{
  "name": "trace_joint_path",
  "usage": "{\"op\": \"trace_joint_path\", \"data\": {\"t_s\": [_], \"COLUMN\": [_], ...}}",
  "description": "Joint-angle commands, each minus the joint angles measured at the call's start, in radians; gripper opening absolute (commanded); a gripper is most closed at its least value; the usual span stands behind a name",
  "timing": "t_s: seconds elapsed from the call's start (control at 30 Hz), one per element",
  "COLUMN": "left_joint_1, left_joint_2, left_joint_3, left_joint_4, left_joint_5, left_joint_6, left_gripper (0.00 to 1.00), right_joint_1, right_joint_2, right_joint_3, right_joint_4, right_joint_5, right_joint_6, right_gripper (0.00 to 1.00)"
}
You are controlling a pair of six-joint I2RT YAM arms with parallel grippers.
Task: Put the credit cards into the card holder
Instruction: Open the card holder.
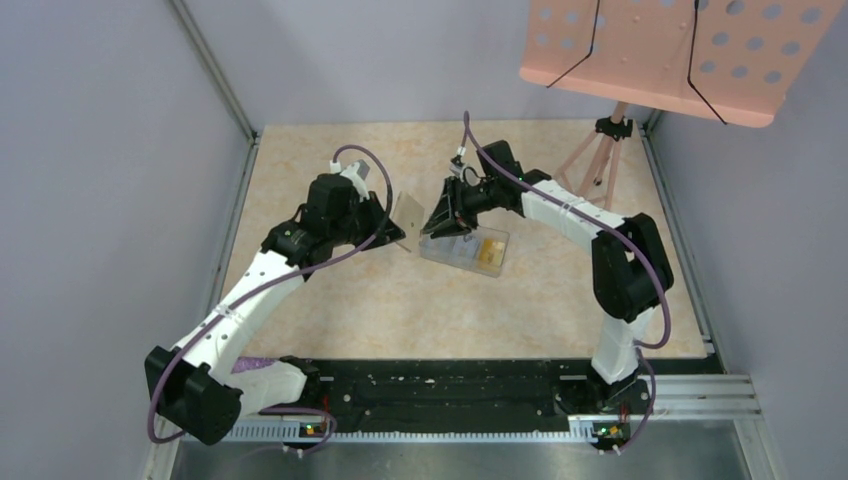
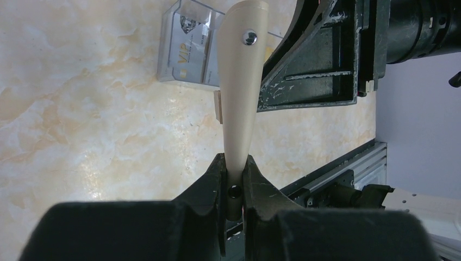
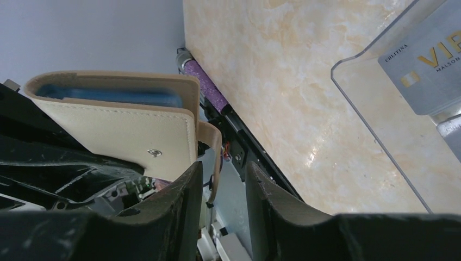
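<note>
- The left gripper [image 2: 235,163] pinches the lower edge of the tan card holder [image 2: 239,81], its fingers pressed tight on the leather, and holds it raised above the marbled table [image 1: 400,300].
- The card holder stands on edge with its silver snap stud facing the left wrist camera. The right wrist view shows blue lining along its top.
- The right gripper [image 3: 224,174] faces it from the other side with its fingers apart. The holder's strap tab [image 3: 211,149] hangs in the gap between them, apparently brushing one finger, though the angle leaves that unclear.
- The credit cards lie in a clear tray [image 3: 369,130] on the table just beside both grippers: silver cards [image 2: 187,51] marked "VIP", and a yellow-orange card [image 1: 492,250] at the tray's right end.
</note>
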Motion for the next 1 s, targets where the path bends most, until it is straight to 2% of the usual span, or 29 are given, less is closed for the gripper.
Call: {"op": "trace_joint_path", "data": {"t_s": [0.0,0.1,0.2,0.3,0.33,0.43,0.5,0.57,0.6,0.73,0.97], "left_joint_1": [0.004,0.003,0.003,0.005,0.004,0.005,0.005,0.006,0.006,0.009,0.014], "left_joint_2": [-0.032,-0.032,-0.03,-0.029,-0.028,-0.028,-0.03,-0.028,-0.026,-0.025,0.023], "left_joint_3": [-0.007,-0.007,-0.005,-0.003,-0.001,0.014,0.029,0.049,0.059,0.087,0.16], "left_joint_4": [0.052,0.052,0.052,0.053,0.049,0.019,-0.014,-0.068,-0.094,-0.138,-0.149], "left_joint_5": [0.013,0.008,0.005,-0.002,-0.009,-0.06,-0.126,-0.207,-0.252,-0.336,-0.286], "left_joint_6": [-0.007,-0.007,-0.005,-0.002,0.002,0.013,0.024,0.039,0.054,0.13,0.248], "left_gripper": [0.0,0.0,0.0,0.02,0.11,0.47,0.62,0.88,0.97,0.99,0.99], "right_joint_1": [0.01,0.014,0.01,0.006,0.005,-0.007,-0.017,-0.026,-0.032,-0.044,-0.044], "right_joint_2": [0.023,0.027,0.025,0.016,0.013,-0.007,-0.029,-0.047,-0.059,-0.091,-0.108], "right_joint_3": [0.059,0.057,0.055,0.055,0.058,0.073,0.084,0.094,0.095,0.092,0.101], "right_joint_4": [0.063,0.067,0.07,0.066,0.066,0.062,0.061,0.059,0.06,0.062,0.137], "right_joint_5": [-0.037,-0.057,-0.076,-0.08,-0.082,-0.083,-0.081,-0.095,-0.1,-0.122,-0.27], "right_joint_6": [0.028,0.028,0.022,0.017,0.013,-0.007,-0.028,-0.056,-0.067,-0.102,-0.125], "right_gripper": [0.34,0.23,0.03,0.0,0.0,0.0,0.0,0.0,0.0,0.0,0.0]}}
